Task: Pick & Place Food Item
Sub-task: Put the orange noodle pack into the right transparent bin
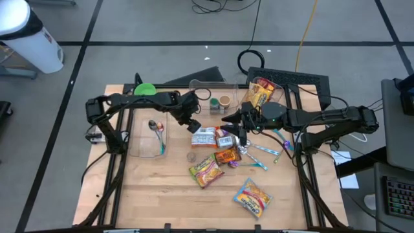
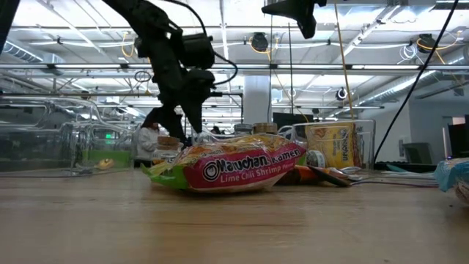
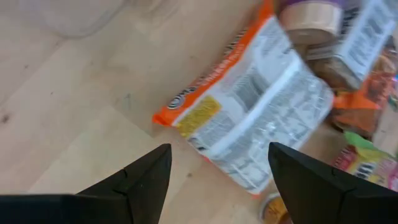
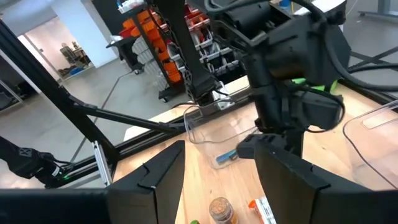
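I count 3 ramen packs on the desk [image 1: 162, 200]: one near the front edge [image 1: 252, 197], one mid-desk [image 1: 206, 170], one at the back edge [image 1: 259, 92]. 1 white-and-orange pouch [image 1: 202, 137]. 2 clear tubs: left side [image 1: 147, 133], back edge [image 1: 210, 87]. 1 green lid [image 1: 145, 89]. Several spoons [image 1: 154, 129]. Small jars approx 3, can't be sure.

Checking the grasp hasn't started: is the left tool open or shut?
Open. The left tool shows its two dark fingers spread apart above the orange-and-white foil packet, holding nothing.
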### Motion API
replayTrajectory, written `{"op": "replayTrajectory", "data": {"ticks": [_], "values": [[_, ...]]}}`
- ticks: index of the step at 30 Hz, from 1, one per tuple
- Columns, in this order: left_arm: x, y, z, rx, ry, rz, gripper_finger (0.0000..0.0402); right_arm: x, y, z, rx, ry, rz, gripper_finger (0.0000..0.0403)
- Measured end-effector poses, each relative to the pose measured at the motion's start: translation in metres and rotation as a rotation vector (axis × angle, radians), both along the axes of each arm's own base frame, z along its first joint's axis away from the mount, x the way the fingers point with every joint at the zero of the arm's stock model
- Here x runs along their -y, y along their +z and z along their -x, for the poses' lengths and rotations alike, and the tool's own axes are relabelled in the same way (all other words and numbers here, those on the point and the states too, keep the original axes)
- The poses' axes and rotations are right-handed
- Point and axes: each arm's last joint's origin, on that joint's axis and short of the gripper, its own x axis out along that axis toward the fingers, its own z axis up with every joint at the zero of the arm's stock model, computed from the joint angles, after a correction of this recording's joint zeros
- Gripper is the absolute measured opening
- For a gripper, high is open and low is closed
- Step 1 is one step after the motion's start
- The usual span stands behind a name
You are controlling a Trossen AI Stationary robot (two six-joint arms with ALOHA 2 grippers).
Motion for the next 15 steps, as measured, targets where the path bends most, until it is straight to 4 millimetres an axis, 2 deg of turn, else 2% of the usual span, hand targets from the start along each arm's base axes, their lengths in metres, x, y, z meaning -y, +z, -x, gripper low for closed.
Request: {"op": "replayTrajectory", "data": {"ticks": [9, 15], "values": [[-0.009, -0.027, -0.009, -0.04, 0.011, 0.022, 0.0273, 0.002, -0.001, 0.0, -0.006, -0.004, 0.019, 0.0185], [-0.011, -0.038, -0.015, -0.023, 0.005, 0.031, 0.0273, 0.002, -0.001, 0.0, -0.008, -0.001, 0.032, 0.0185]]}}
